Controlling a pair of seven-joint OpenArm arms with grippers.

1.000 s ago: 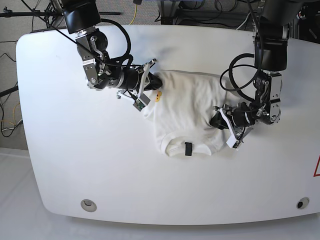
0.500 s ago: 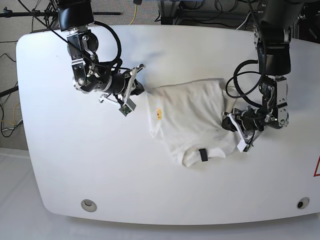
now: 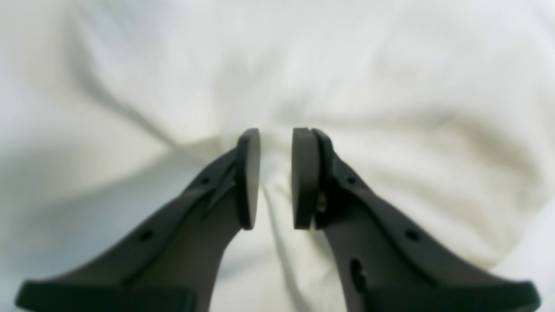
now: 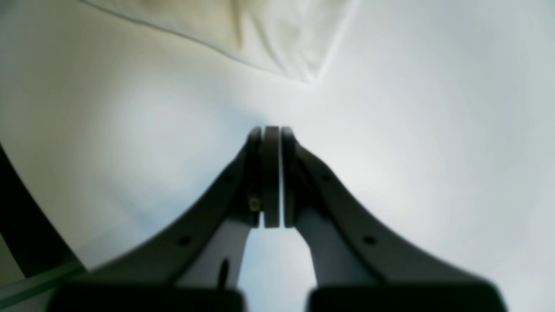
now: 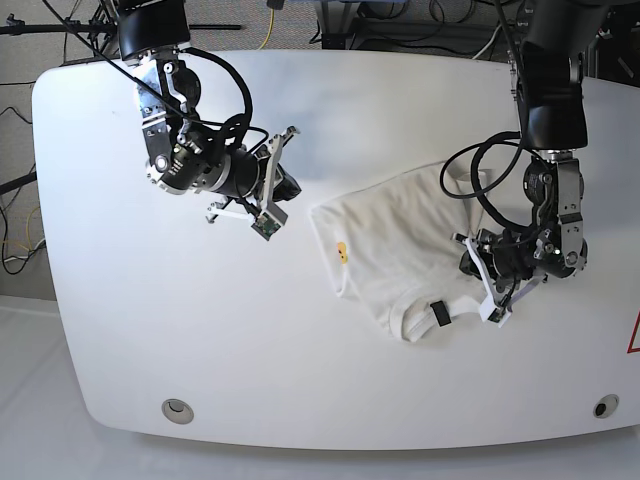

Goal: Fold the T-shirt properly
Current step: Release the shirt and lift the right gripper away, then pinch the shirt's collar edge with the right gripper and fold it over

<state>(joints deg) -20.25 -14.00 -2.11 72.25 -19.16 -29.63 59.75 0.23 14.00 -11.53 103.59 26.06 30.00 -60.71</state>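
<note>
The worktop (image 5: 330, 390) is a white, rounded-corner slab with a glossy sheen, and it fills most of the base view; two small round metal fittings sit near its front edge, one (image 5: 177, 409) toward the front left corner and one (image 5: 603, 407) toward the front right corner. Beyond the back edge lie tangled dark cables (image 5: 420, 25) and a yellow lead (image 5: 270, 20) on a grey floor, and a red mark (image 5: 634, 335) shows at the right edge. The T-shirt (image 5: 395, 245) lies crumpled and partly folded on the right half of the worktop, nearer the right edge than the left, its black neck tag (image 5: 438, 313) at the collar facing the front edge and its small yellow-orange mark (image 5: 342, 250) on the side toward the middle. The left gripper (image 3: 275, 177) is low at the shirt's edge nearest the right side of the worktop; in its wrist view the two dark pads stand a narrow gap apart with a ridge of white cloth pinched up between them. The right gripper (image 4: 271, 173) hangs over bare worktop toward the back left, well apart from the shirt, its pads pressed together with nothing between them; a corner of the cloth shows at the top of its wrist view.
</note>
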